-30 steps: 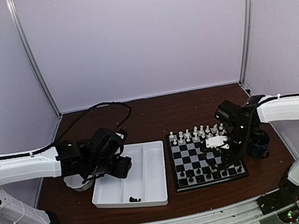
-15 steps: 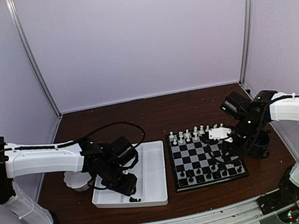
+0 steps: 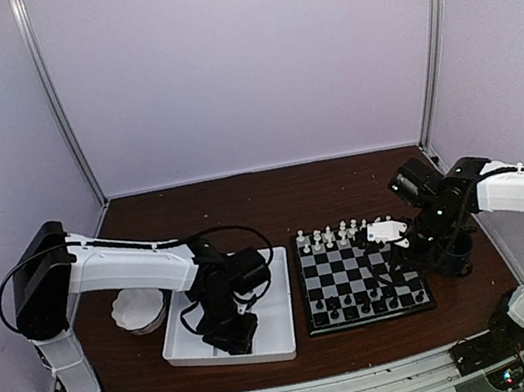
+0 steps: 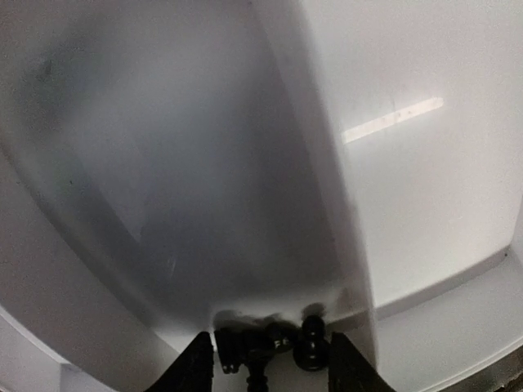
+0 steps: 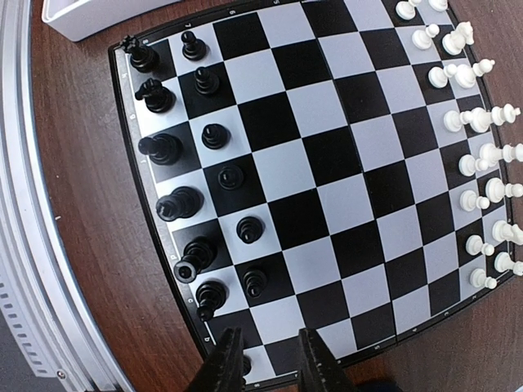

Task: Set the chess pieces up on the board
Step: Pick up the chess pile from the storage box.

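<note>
Scalloped bowl (image 3: 138,309): a white one is sitting at 9 o'clock from the tray, near it.
Tray (image 3: 272,296): the white divided tray is lying at 9 o'clock from the board, close by but not touching.
Left gripper (image 4: 271,363): it is reaching down into the tray's 6 o'clock end, with its fingers standing on either side of the loose black chessmen (image 4: 310,343).
Left grip: the fingers are sitting close against that little cluster. I cannot tell whether they are pinching it.
Board (image 3: 348,270): it is lying flat on the brown table, right of centre.
White chessmen (image 3: 330,237): they are lining the board's 12 o'clock edge.
Black chessmen (image 3: 362,302): they are standing in two ranks along the 6 o'clock edge.
Right gripper (image 5: 270,363): it is hanging over the board's 4 o'clock corner. Its fingers are standing apart, with checks showing between them.
Dark cup-like thing (image 3: 458,253): it is sitting at 3 o'clock from the board, half hidden by the right arm.
</note>
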Controlling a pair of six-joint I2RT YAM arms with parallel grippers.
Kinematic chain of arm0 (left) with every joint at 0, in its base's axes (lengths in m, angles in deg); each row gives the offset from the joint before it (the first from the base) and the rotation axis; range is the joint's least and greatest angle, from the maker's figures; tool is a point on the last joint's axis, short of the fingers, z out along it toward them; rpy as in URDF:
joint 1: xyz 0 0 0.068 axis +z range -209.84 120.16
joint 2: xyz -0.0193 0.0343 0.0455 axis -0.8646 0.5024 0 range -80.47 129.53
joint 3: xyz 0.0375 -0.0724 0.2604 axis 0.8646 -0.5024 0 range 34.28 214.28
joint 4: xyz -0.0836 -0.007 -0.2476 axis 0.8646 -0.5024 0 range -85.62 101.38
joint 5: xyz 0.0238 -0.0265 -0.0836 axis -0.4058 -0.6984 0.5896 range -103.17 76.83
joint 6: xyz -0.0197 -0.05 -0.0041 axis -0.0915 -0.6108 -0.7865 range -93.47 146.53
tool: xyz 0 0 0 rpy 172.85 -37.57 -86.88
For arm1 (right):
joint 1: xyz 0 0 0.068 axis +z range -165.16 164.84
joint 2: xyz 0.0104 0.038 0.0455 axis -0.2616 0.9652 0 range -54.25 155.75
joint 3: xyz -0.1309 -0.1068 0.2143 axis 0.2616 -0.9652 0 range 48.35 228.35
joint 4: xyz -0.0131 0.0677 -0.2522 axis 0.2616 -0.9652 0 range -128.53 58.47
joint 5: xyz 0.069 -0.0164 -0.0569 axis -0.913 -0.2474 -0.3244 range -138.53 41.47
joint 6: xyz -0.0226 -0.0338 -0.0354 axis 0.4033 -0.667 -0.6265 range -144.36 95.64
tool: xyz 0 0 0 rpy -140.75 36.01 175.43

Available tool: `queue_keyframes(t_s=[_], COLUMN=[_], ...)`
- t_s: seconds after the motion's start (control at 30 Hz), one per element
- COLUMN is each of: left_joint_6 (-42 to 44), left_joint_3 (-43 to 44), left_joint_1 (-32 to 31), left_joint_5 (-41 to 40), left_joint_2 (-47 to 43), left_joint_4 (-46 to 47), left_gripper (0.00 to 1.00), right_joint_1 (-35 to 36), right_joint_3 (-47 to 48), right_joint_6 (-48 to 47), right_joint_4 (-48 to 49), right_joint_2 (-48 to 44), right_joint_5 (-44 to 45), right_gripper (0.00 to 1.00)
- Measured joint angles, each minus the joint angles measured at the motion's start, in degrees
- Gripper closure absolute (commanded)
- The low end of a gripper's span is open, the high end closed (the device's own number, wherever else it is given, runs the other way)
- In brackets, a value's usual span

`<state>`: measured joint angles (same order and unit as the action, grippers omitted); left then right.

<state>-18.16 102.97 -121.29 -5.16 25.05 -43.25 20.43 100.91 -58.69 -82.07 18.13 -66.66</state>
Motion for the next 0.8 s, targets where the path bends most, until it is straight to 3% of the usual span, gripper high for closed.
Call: queue_keyframes(t_s=[0.13, 0.3, 0.8], left_joint_6=[-0.72, -0.87, 0.83], left_joint_3=[0.92, 1.77, 2.34], left_joint_1=[-0.11, -0.15, 4.07], left_joint_5=[1.38, 1.66, -9.35], left_joint_2=[2.29, 2.67, -0.55], left_joint_4=[-1.66, -2.86, -0.74], left_gripper=[0.69, 0.8, 0.86], right_joint_1=[0.0, 0.0, 0.0], right_joint_3=[0.0, -0.02, -0.02], right_joint_6=[0.0, -0.02, 0.02], right_joint_4=[0.02, 0.04, 0.2], right_joint_2=[-0.61, -0.63, -0.63], right_joint_5=[-0.02, -0.02, -0.02], right_gripper=[0.75, 0.75, 0.75])
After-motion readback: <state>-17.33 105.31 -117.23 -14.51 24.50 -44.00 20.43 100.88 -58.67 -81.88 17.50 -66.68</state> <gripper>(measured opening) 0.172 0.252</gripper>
